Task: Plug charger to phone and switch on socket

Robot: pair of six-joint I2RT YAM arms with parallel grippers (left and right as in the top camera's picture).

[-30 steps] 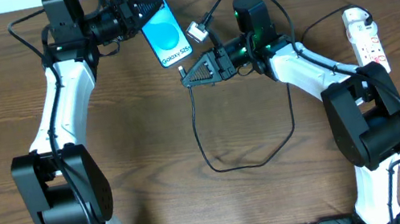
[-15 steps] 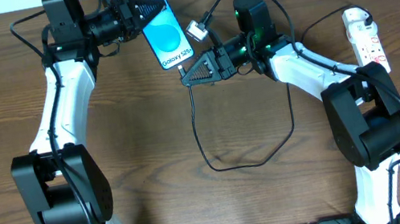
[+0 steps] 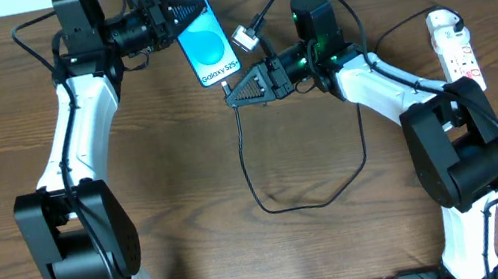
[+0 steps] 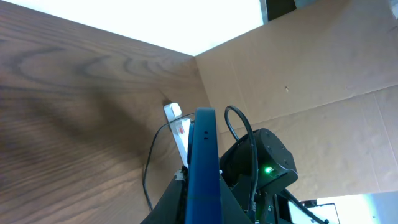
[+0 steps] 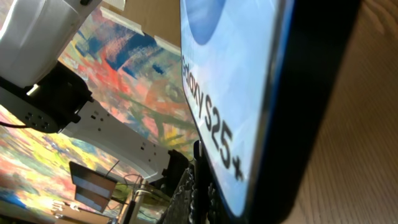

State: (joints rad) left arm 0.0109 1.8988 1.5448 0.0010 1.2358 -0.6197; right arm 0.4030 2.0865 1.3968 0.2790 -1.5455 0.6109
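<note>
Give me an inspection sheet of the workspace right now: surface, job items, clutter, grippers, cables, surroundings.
Surface: brown wood-grain table.
Job's things: phone held at the far edge, screen lit; socket lying at the right edge, switch state too small to tell.
Clutter: nothing seen.
Grippers: left gripper jaws shut on the phone's top end; right gripper just below the phone, jaws apparently closed on the charger near its tip.
Cables: charger loops across the table; whether its tip is in the phone cannot be told.
Surroundings: cardboard wall beside the table.
</note>
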